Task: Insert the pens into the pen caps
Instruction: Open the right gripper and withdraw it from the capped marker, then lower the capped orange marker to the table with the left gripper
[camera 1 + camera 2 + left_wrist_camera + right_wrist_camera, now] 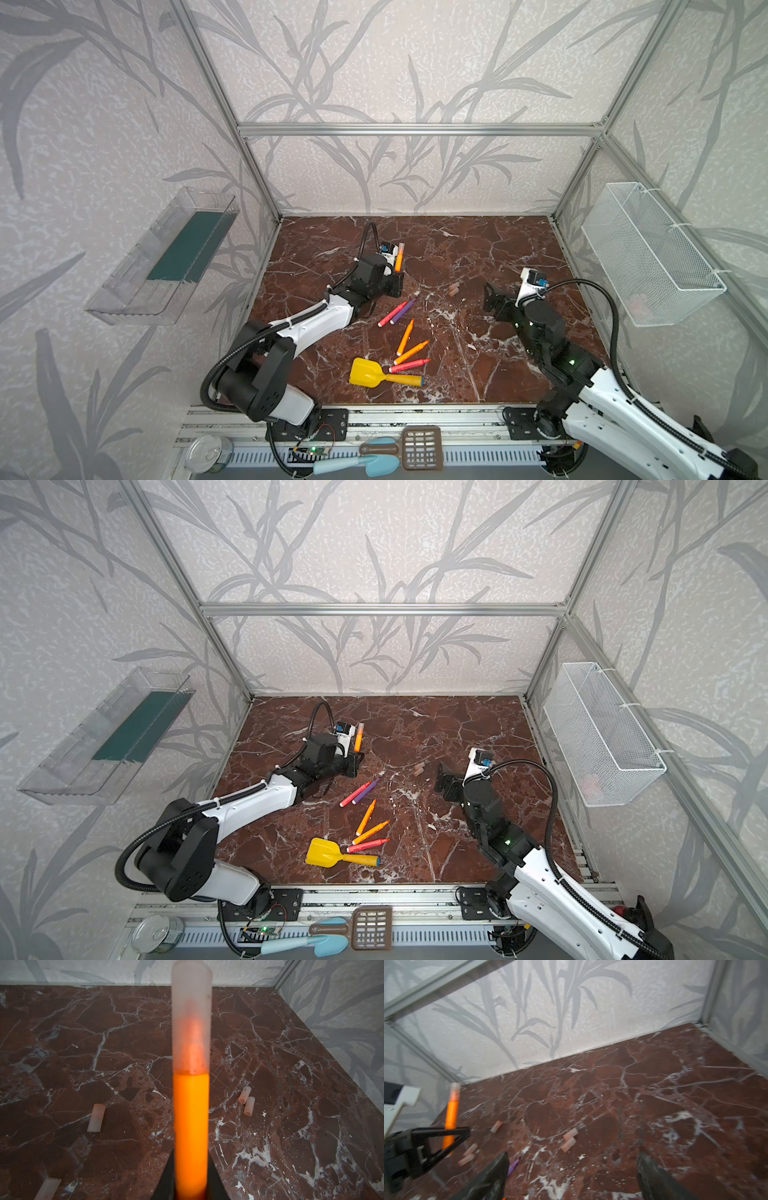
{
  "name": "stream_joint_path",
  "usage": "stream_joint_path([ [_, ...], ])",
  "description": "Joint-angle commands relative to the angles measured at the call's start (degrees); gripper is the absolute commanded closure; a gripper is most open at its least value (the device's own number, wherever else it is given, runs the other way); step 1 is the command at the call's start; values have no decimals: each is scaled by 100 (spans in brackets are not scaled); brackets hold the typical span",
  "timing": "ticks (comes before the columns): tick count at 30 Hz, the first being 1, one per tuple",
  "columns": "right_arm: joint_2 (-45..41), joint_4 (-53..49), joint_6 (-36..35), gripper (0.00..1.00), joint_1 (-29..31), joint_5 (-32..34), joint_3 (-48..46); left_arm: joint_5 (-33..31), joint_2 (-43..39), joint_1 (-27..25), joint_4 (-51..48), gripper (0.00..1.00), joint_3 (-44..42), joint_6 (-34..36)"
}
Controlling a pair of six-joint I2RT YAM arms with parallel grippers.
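Holding orange pen [399,262] upright, capped, in clamped left gripper [397,275] | right gripper [572,1167] jaws wide, empty, near loose caps [454,289] | pens [405,336] likely light, stiff, slick: grip mid-barrel.

Left arm [316,322]: stretched forward; left gripper [397,277] clamped on upright orange pen [399,261]. Right arm [552,345]: bent; right gripper [573,1157] jaws spread wide.
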Motion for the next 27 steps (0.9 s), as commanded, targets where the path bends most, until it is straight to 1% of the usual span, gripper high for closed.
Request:
stream_joint_path([
  [1, 161, -95, -213, 6, -771, 105, -222, -224, 246, -22, -309, 100, 285, -168],
  [4, 589, 27, -125, 6, -1544, -324, -270, -347, 526, -17, -564, 100, 501, -123],
  [6, 932, 35, 93, 6, -1893, -410, -267, -378, 726, -21, -741, 100, 667, -104],
  [7, 1082, 110, 150, 6, -1955, -392, -297, -385, 819, -20, -808, 100, 725, -110],
  [9, 1419, 475, 218, 6, -1971, -328, -400, -414, 981, -21, -946, 100, 852, -111],
  [11, 1707, 672, 230, 6, -1967, -433, -377, -449, 1131, -14, -1033, 100, 947, -103],
  [16, 2068, 453, 159, 6, -1969, -736, -98, -609, 1487, -4, -1282, 100, 1195, -94],
  [21, 2008, 519, 132, 6, -1965, -854, -163, -732, 1809, -10, -1525, 100, 1491, -137],
  [25, 1882, 653, 96, 6, -1967, -934, -289, -1008, 2051, -5, -1778, 100, 1745, -208],
  [27, 1827, 747, 97, 6, -1967, -942, -361, -988, 2177, 3, -1900, 100, 1904, -146],
])
